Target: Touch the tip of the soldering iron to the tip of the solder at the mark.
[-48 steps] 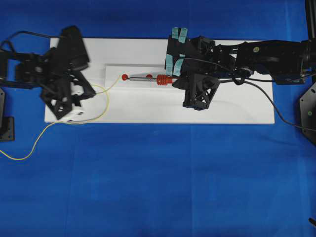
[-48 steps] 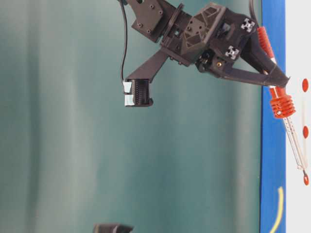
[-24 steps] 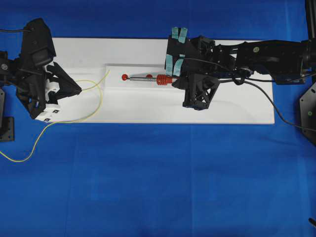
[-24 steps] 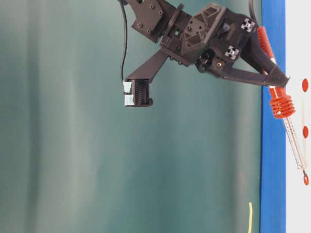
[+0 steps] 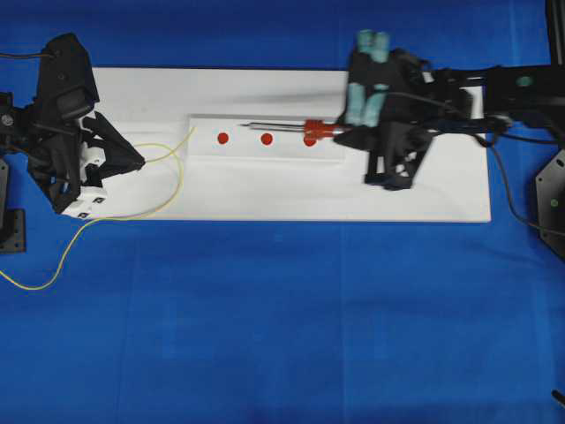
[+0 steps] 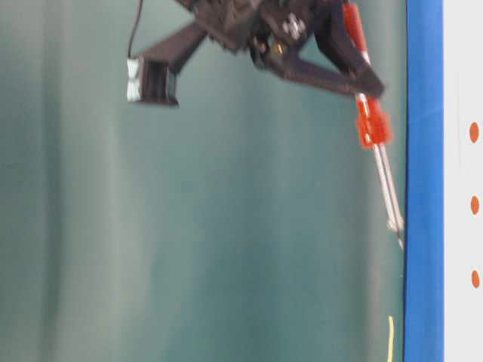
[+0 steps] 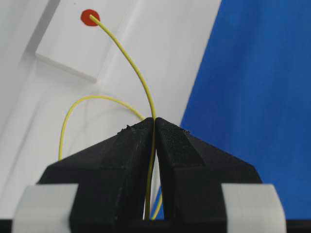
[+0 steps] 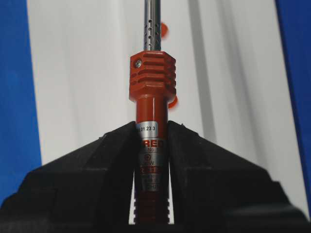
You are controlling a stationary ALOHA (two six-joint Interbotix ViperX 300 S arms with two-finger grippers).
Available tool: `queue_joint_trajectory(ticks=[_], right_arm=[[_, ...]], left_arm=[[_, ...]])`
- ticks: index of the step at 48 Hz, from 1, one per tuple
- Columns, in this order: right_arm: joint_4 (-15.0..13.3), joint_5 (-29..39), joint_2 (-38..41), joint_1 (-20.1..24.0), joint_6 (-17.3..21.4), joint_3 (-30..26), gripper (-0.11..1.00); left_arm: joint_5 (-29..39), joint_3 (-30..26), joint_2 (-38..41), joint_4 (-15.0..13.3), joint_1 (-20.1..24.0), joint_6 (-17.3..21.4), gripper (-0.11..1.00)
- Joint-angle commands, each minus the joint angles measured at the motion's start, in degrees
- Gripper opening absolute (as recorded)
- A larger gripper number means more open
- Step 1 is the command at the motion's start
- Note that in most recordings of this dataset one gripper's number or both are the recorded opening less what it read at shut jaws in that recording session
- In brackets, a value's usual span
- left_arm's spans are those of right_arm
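My left gripper point(image 5: 134, 162) is shut on the thin yellow solder point(image 5: 181, 168) at the left end of the white board point(image 5: 265, 199). In the left wrist view the solder point(image 7: 138, 77) rises from the closed gripper point(image 7: 154, 121) and its free end lines up with a red mark point(image 7: 87, 18). Overhead, that end sits just left of the leftmost mark point(image 5: 222, 138). My right gripper point(image 5: 351, 131) is shut on the soldering iron point(image 5: 313, 129) by its red handle point(image 8: 151, 121). The iron point(image 6: 371, 121) hangs above the board, tip pointing left over the marks and apart from the solder.
Three red marks lie in a row on a raised white strip point(image 5: 265, 150). The iron's black cord point(image 5: 494, 177) trails right off the board. The solder's tail runs off the board's left front onto the blue cloth point(image 5: 282, 336).
The right arm has lifted the iron off the leftmost mark and carried it right. The left arm drew back left a second ago, raising the solder end, and has held still since.
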Motion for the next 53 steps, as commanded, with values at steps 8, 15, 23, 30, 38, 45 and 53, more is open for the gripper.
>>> queue_joint_trajectory(ticks=[8, 15, 23, 30, 38, 45, 53], right_arm=[[-0.18, -1.41, -4.13, -0.26, 0.0, 1.76, 0.07], [-0.18, -1.32, -4.22, -0.44, 0.0, 1.93, 0.07], [-0.18, -1.23, -5.36, -0.53, 0.0, 2.9, 0.07], [-0.18, -1.23, -6.59, -0.7, 0.0, 3.87, 0.07], [-0.44, -1.14, -7.29, -1.23, 0.0, 4.57, 0.07], [-1.14, -1.14, -7.82, -1.23, 0.0, 5.19, 0.07], [-1.41, -1.14, -8.09, -1.23, 0.0, 5.45, 0.07]], left_arm=[[-0.53, -1.58, 1.49, 0.0, -0.18, -0.09, 0.03], [-0.53, -3.69, 4.57, 0.0, -0.35, -0.09, 0.03], [-0.53, -8.26, 10.46, 0.09, -0.88, 0.0, 0.03], [-0.53, -13.1, 16.52, 0.0, -1.32, 0.0, 0.03], [-0.35, -18.19, 25.49, 0.0, -1.32, -0.09, 0.03], [-0.09, -21.8, 29.88, 0.09, -1.23, 0.0, 0.03], [0.44, -22.15, 30.85, 0.09, -0.62, -0.09, 0.03]])
